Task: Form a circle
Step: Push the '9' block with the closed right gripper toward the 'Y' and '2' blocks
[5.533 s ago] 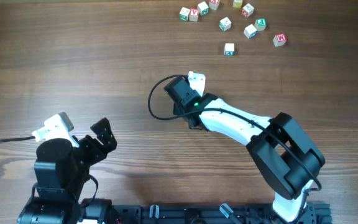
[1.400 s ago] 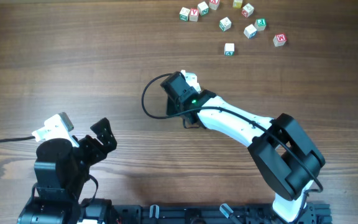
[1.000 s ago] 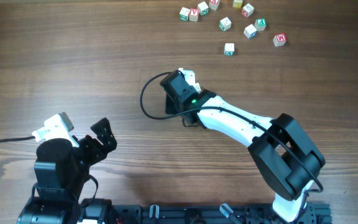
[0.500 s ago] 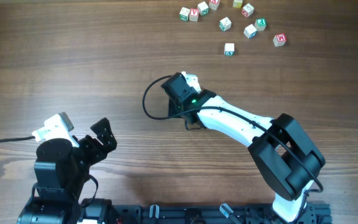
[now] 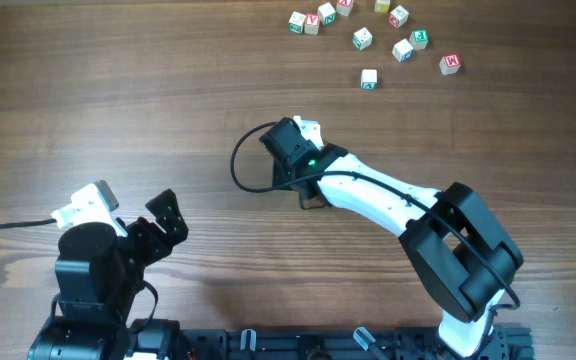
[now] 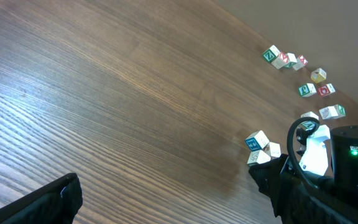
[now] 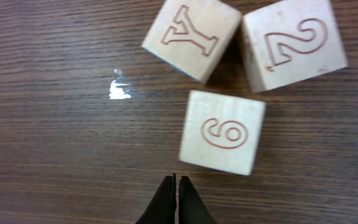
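Overhead: left gripper (image 5: 136, 218) wide open, empty, near front-left table (image 5: 118, 100) corner. Left wrist: clump of three cubes mid-table, beside right arm (image 6: 331, 171). Right wrist: right gripper (image 7: 178, 198) closed, empty, tips just beside 6 cube (image 7: 223, 132); off-centre push would probably scatter the clump

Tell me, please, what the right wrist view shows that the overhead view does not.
Only the right wrist view: three clumped cubes up close, the Y cube, the 2 cube and a third numeral cube, with the right gripper shut and pointing at the third. Only the overhead view: the scattered letter cubes near the far edge, the left gripper open at the near left, and the right arm, which hides those three cubes. Both: the wooden table.
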Robot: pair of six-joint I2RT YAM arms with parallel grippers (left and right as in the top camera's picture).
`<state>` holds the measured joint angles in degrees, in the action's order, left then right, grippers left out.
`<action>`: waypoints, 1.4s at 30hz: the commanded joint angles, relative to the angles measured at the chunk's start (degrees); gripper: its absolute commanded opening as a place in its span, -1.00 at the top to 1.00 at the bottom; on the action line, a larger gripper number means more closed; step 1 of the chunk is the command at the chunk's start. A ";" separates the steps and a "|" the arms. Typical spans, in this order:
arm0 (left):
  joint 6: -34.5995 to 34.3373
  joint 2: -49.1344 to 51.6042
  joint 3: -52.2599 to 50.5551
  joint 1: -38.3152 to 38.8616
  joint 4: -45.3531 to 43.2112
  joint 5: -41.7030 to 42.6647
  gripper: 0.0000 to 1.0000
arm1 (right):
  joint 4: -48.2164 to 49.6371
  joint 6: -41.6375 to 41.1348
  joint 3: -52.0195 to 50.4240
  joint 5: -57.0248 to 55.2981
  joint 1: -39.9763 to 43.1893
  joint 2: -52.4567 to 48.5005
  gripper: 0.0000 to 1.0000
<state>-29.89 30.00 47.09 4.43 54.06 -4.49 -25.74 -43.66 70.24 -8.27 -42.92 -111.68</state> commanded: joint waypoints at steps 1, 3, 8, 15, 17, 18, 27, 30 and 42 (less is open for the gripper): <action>-0.57 -0.22 -0.44 -0.04 0.09 -0.55 -1.00 | -0.28 -0.22 0.55 -2.95 0.39 0.35 0.91; -0.57 -0.22 -0.44 -0.04 0.09 -0.52 -1.00 | -0.44 -0.20 0.52 -2.95 0.39 0.35 0.91; -0.57 -0.22 -0.44 -0.04 0.09 -0.55 -1.00 | -0.42 0.20 0.52 -4.07 0.39 -0.39 0.91; -0.57 -0.22 -0.44 -0.04 0.09 -0.52 -1.00 | 1.18 1.70 0.52 -4.85 0.39 -1.92 0.91; -0.57 -0.20 -0.44 -0.04 0.09 -0.55 -1.00 | 1.27 1.66 0.52 -4.83 0.39 -2.14 0.91; -0.57 -0.20 -0.44 -0.04 0.09 -0.55 -1.00 | 1.29 1.68 0.52 -4.83 0.39 -2.23 0.91; -0.57 -0.22 -0.44 -0.04 0.09 -0.52 -1.00 | 1.11 2.05 0.52 -4.59 0.39 -2.23 0.91; -0.57 -0.20 -0.44 -0.04 0.09 -0.55 -1.00 | 1.03 2.14 0.52 -4.57 0.39 -2.23 0.91; -0.57 -0.20 -0.44 -0.04 0.09 -0.52 -1.00 | -0.22 2.38 0.59 -4.59 0.39 -2.14 0.91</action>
<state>-29.89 30.00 47.09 4.43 54.06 -4.49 -25.23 -42.11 70.24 -11.86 -42.92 -113.16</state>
